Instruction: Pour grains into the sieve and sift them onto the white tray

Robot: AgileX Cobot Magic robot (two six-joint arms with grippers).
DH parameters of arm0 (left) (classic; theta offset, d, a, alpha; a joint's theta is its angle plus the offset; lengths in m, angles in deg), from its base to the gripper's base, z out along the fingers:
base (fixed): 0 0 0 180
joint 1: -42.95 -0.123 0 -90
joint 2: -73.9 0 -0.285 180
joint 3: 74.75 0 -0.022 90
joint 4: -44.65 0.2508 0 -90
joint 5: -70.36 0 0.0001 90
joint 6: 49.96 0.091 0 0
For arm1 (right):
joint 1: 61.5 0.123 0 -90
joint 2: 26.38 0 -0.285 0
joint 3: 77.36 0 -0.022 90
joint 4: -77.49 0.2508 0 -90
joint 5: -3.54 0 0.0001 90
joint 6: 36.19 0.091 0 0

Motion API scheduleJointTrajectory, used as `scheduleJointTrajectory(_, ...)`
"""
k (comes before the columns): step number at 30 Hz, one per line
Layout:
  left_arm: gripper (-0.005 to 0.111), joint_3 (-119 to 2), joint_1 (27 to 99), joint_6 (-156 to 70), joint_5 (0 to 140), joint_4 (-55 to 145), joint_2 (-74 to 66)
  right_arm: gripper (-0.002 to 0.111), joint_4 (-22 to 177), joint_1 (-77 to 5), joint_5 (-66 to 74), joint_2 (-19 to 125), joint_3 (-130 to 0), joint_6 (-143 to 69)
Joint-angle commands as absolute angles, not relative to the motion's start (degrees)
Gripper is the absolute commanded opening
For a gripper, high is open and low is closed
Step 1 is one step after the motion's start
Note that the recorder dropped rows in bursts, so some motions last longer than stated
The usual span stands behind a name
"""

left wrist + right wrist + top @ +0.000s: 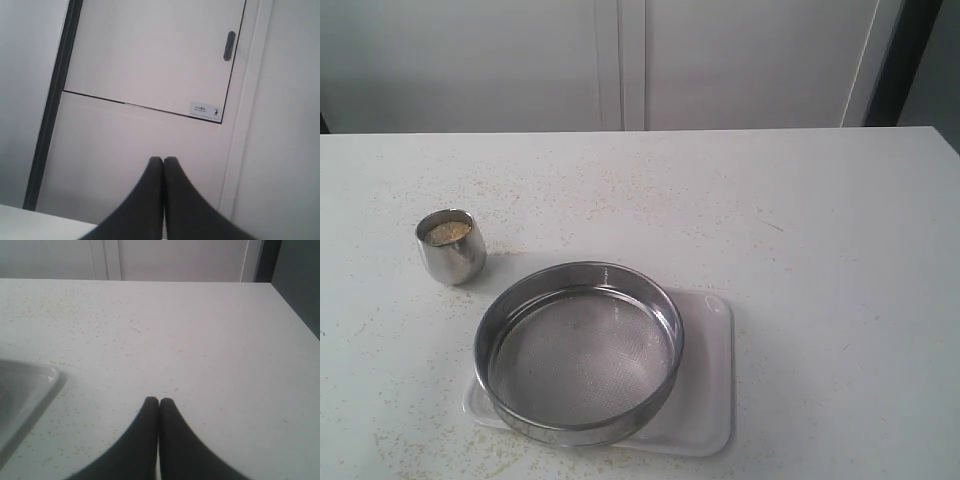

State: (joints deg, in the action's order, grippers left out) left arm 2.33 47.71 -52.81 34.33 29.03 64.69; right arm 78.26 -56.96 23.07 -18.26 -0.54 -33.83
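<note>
Closest in, on the wrist views: left gripper [163, 161] with jaws pressed together on nothing, aimed up at a cabinet door [150, 60]; right gripper [159, 401] likewise closed and empty, low over the table [210, 340], near one corner of the white tray [25, 385]. Nearest in the exterior view, the sieve [582, 358] resting on that tray, covering its left part and leaving the right part bare, with the mesh clean and nothing poured yet. Just beyond and to the left, apart from both, a small steel cup [451, 255] standing upright, the grains [448, 232] close to its brim. Probably light but slick and round: best taken across the wall below the rim, squeezed firmly, kept level until over the mesh, then tipped slowly — fine meal likely to run out in a rush. Sieve likely stiff and light; hold by the ring wall, never the mesh. Loose specks [430, 445] strewn over the tabletop — farther back, pale cabinet fronts [620, 60].
</note>
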Motion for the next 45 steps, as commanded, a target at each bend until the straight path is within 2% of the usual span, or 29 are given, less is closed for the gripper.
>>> scheduleJointTrajectory(1, 0.0, -0.3, 47.7, -52.5, 36.4, 28.1, 61.4, 0.0, 77.9, -56.8, 22.8, -18.6, -0.1, -33.6)
scheduleJointTrajectory(14, 0.0, -9.8, 47.7, -52.5, 35.5, 33.9, 45.0, 0.0, 77.9, -56.8, 22.8, -18.6, -0.1, -33.6)
scheduleJointTrajectory(24, 0.0, -17.0, 47.7, -52.8, 40.8, 38.7, 29.9, 0.0, 77.9, -56.8, 22.8, -18.6, -0.1, -33.6)
scheduleJointTrajectory(35, 0.0, -17.3, 47.7, -57.8, 25.9, 46.0, 15.2, 0.0, 77.9, -56.8, 22.8, -18.6, -0.1, -33.6)
scheduleJointTrajectory(41, 0.011, -17.4, 47.7, -62.1, 21.8, 58.1, 9.4, 0.0, 77.9, -56.8, 22.8, -18.6, -0.1, -33.6)
scheduleJointTrajectory(43, 0.02, -17.6, 47.7, -63.8, 21.5, 58.7, 7.3, 0.0, 77.9, -56.8, 22.8, -18.6, -0.1, -33.6)
scheduleJointTrajectory(45, 0.033, -17.6, 47.7, -63.8, 19.3, 58.7, 4.9, 0.0, 77.9, -56.8, 22.8, -18.6, -0.1, -33.6)
